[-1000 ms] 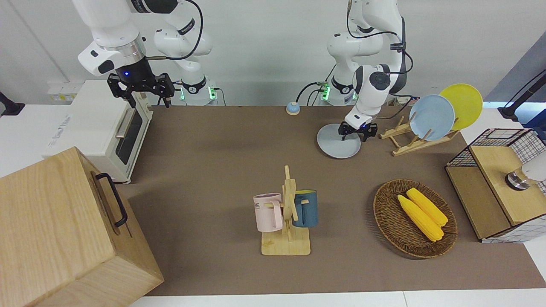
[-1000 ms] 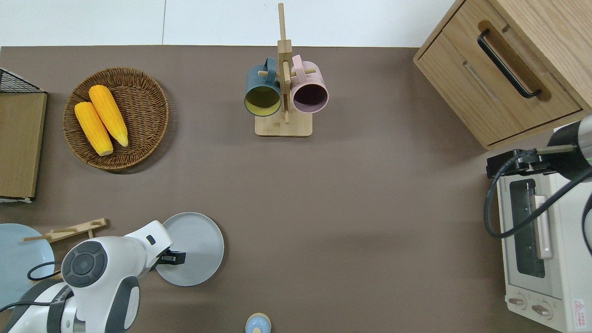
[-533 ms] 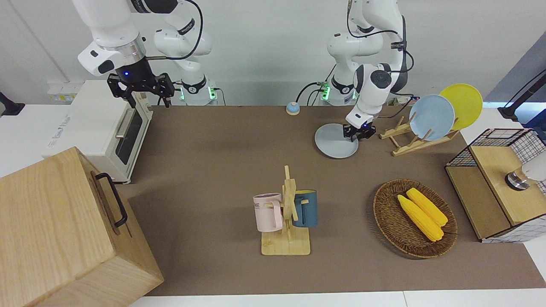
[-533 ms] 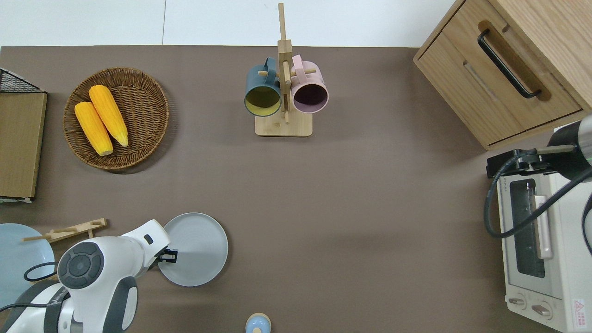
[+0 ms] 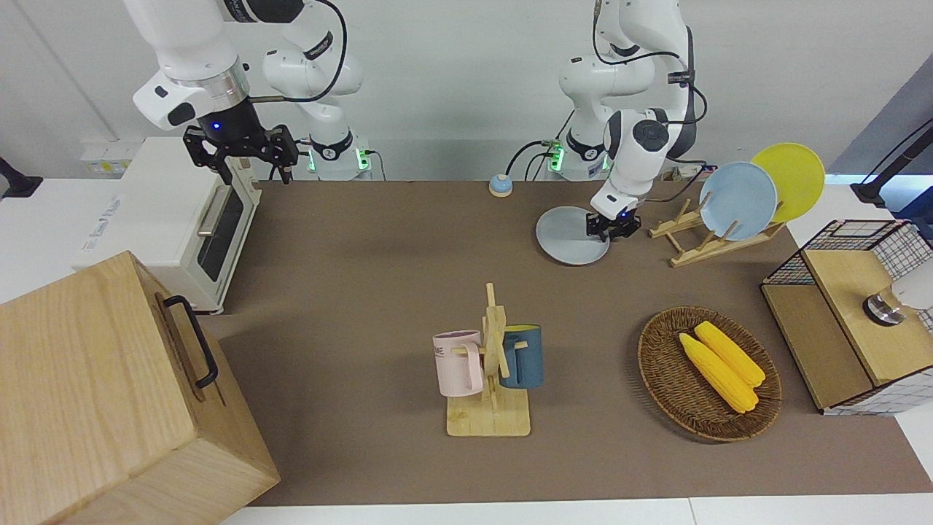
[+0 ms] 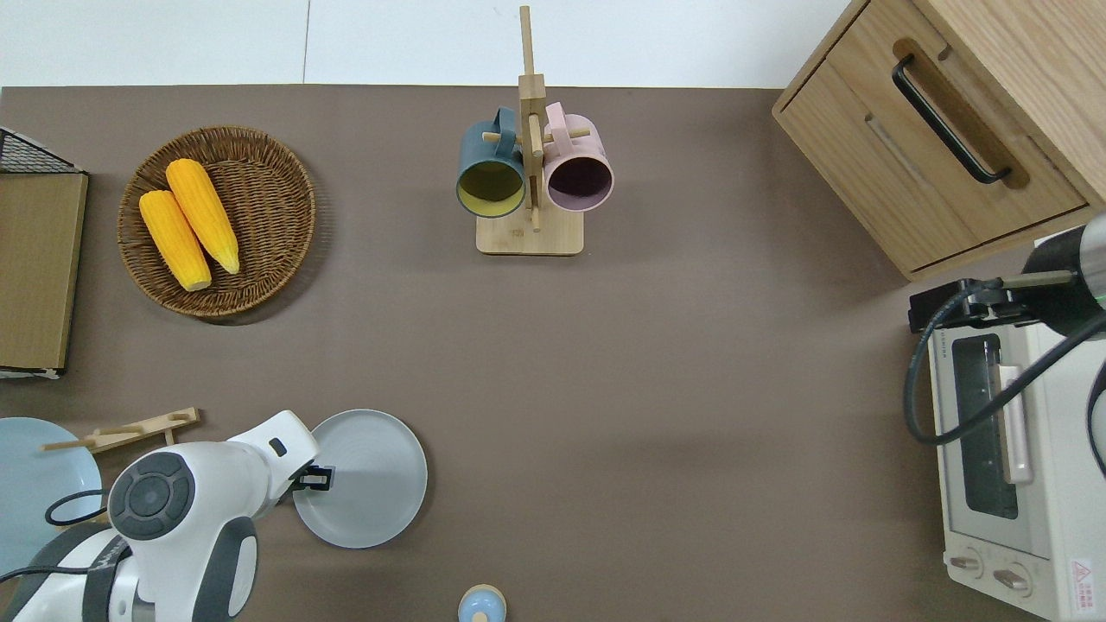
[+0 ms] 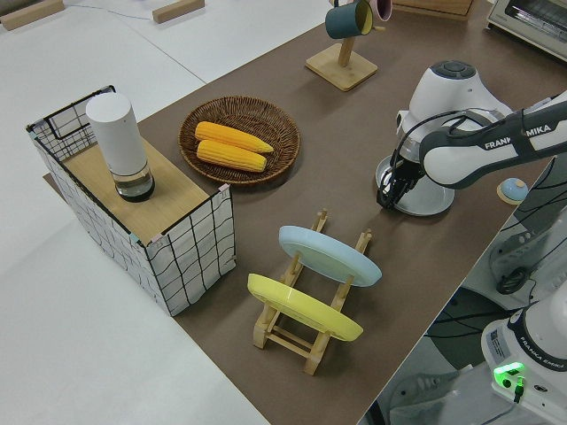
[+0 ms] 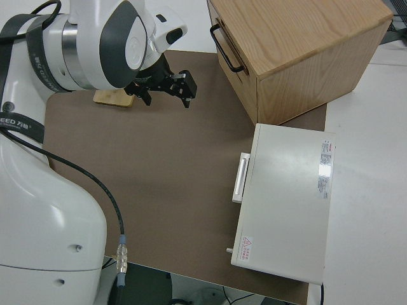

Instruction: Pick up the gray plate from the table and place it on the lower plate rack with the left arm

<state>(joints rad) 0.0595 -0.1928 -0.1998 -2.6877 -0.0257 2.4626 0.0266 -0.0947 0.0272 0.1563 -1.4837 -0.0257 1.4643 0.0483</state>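
The gray plate [image 5: 570, 237] [image 6: 371, 479] lies on the brown mat, beside the plate rack. My left gripper [image 5: 611, 227] [image 6: 315, 478] [image 7: 386, 197] is shut on the plate's rim at the edge toward the rack. The plate [image 7: 427, 198] is partly hidden by the arm in the left side view. The light-wood plate rack [image 5: 681, 232] [image 6: 130, 429] [image 7: 312, 232] has its low end free. Its higher slots hold a sky-blue plate [image 5: 738, 200] and a yellow plate [image 5: 791, 179]. My right gripper [image 5: 240, 157] [image 8: 168, 89] is open and parked.
A mug stand [image 5: 492, 364] with two mugs stands mid-table. A wicker basket [image 5: 656, 350] holds two corn cobs. A wire crate [image 5: 853, 306] is at the left arm's end. A toaster oven [image 5: 182, 211] and a wooden cabinet [image 5: 109, 394] are at the right arm's end. A small blue bell [image 5: 500, 186] sits near the robots.
My left gripper has closed on the gray plate's rim. The plate has shifted a little toward the robots.
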